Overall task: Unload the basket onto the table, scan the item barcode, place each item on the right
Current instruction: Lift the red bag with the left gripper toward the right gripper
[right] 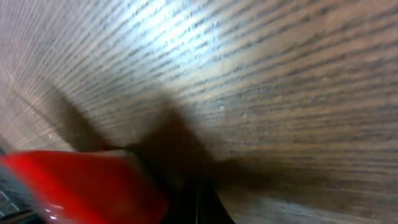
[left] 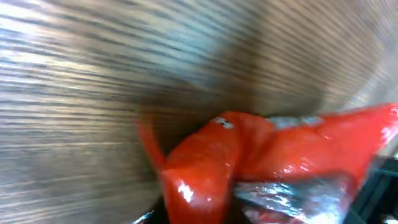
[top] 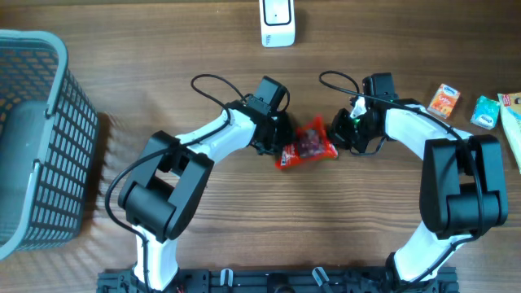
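The item is a red, shiny snack packet (top: 308,144) lying on the wooden table between my two grippers. My left gripper (top: 279,140) is at its left end. In the left wrist view a fold of the packet (left: 267,155) runs down between the jaws of the left gripper (left: 199,214), which is closing on it. My right gripper (top: 345,137) is at the packet's right end. In the right wrist view the right gripper (right: 199,208) has its dark fingers pressed together, with the packet's edge (right: 74,180) right beside them on the left. No barcode shows.
A white scanner (top: 277,23) stands at the table's far edge, behind the packet. A grey mesh basket (top: 32,138) fills the left side. At the far right lie an orange carton (top: 444,100), a teal pack (top: 486,111) and a pale item (top: 513,122).
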